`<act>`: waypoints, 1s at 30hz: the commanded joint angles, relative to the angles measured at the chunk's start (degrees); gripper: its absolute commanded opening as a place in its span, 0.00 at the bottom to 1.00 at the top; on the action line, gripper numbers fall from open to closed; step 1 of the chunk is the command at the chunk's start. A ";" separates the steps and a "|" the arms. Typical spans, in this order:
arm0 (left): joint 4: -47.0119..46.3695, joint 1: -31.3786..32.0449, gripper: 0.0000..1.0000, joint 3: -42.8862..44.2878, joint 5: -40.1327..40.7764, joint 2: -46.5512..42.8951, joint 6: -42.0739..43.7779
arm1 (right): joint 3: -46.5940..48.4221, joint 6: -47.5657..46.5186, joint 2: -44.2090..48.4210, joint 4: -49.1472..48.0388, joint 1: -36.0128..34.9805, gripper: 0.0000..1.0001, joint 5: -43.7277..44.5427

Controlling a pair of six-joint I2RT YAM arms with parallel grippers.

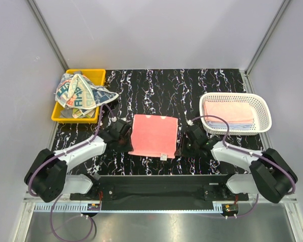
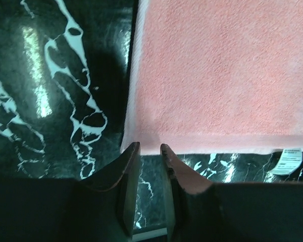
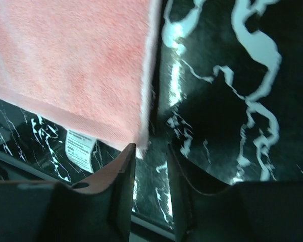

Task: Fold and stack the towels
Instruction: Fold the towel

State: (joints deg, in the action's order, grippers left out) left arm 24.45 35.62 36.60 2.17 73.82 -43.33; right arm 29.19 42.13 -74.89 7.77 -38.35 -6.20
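Note:
A plain pink towel lies flat in the middle of the black marbled table. My left gripper sits low at its near left corner. In the left wrist view the towel fills the upper right, and the gripper is narrowly open with only table between the fingers. My right gripper is at the near right corner. In the right wrist view the gripper is narrowly open and empty, and the towel corner just touches the left fingertip. Beige towels with teal patterns are heaped in the bin.
The yellow bin stands at the back left. A white mesh basket at the right holds folded pink and pale blue towels. A white label hangs at the pink towel's near edge.

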 commanded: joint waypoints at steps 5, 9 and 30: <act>7.54 -0.63 0.35 11.80 1.69 -3.34 5.27 | 10.42 -2.48 5.11 12.01 0.29 0.52 8.65; 6.06 -8.52 0.35 21.83 -0.14 4.56 10.27 | 20.01 -8.63 -5.84 12.11 5.63 0.47 7.79; -4.67 -16.45 0.40 37.15 -6.75 32.70 15.03 | 44.63 -15.41 -35.58 14.03 12.24 0.45 13.31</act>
State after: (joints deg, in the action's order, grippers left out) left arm 24.01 19.16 75.35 -2.83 107.74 -29.26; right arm 70.72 28.38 -109.06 21.54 -26.63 4.23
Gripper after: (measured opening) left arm 0.395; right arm 0.452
